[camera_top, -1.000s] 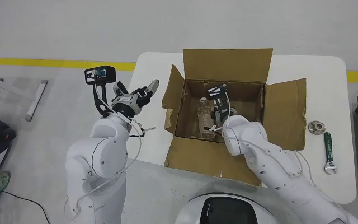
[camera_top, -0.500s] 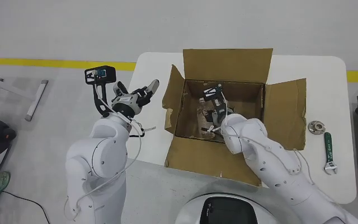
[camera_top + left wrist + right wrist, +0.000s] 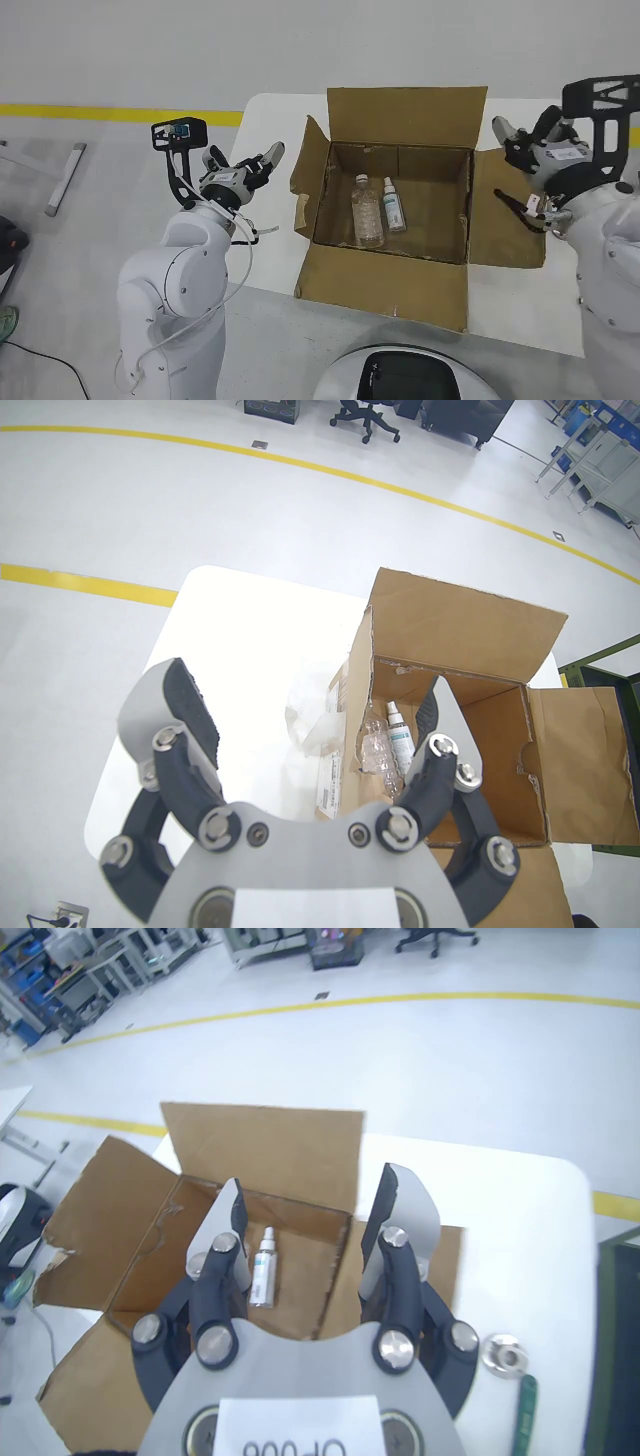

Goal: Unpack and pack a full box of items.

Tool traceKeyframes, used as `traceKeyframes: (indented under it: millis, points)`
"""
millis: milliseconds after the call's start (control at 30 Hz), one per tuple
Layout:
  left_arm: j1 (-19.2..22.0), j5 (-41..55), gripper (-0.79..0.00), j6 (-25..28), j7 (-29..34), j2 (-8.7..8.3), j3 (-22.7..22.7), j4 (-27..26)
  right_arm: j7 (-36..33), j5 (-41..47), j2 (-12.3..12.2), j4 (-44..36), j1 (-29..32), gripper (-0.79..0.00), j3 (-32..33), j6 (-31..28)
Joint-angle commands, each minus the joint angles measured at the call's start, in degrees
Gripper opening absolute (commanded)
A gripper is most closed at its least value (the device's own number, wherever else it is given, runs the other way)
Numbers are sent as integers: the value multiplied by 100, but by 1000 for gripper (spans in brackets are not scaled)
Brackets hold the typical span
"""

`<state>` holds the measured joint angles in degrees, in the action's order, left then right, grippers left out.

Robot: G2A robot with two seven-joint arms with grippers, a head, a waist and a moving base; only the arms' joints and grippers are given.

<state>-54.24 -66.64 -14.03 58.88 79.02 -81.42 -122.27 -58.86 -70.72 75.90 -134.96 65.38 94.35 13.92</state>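
Top view: labelled spray bottle point(image 3: 394, 205) beside clear bottle point(image 3: 366, 210).

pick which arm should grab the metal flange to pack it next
Right, probably. The flange lies on the table close by the open right gripper, next to the wrench, on the right side of the box. The left gripper, also open, sits beyond the box on its other side.

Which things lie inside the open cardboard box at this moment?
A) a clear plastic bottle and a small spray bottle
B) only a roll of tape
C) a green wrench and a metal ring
A: the top view shows a clear plastic bottle and a small spray bottle lying side by side on the floor of the cardboard box.
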Motion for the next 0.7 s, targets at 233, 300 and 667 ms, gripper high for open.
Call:
traceKeyframes:
  millis: [233, 300, 667]
  points:
    - [0, 0, 0, 0, 0, 0, 0, 0, -717, -168, -135, 31, 1059, -785, 1932, -980]
    - [0, 0, 0, 0, 0, 0, 0, 0, -1023, -185, -148, 31, 1389, -785, 2142, -1154]
    - [0, 0, 0, 0, 0, 0, 0, 0, -2547, -297, -229, 31, 2186, -785, 2356, -1812]
